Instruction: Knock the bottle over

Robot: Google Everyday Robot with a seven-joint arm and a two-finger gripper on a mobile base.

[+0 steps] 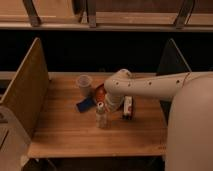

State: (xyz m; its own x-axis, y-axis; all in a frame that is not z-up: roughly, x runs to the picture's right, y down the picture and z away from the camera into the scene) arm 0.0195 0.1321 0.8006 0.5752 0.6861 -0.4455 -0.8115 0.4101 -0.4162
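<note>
The bottle (101, 115) is small, clear and pale with a white cap, and stands upright near the middle of the wooden table (65, 135). My white arm reaches in from the right, bent over the table. The gripper (111, 106) hangs just right of and behind the bottle's top, very close to it; I cannot tell if it touches. The gripper's lower end is hidden by the wrist and the bottle.
A translucent white cup (84, 85) stands behind-left of the bottle. A blue flat packet (86, 105) lies between them. An orange-red object (100, 92) sits under the arm. A dark-and-white packet (128, 108) lies right of the gripper. Wooden side panels (27, 87) flank the table.
</note>
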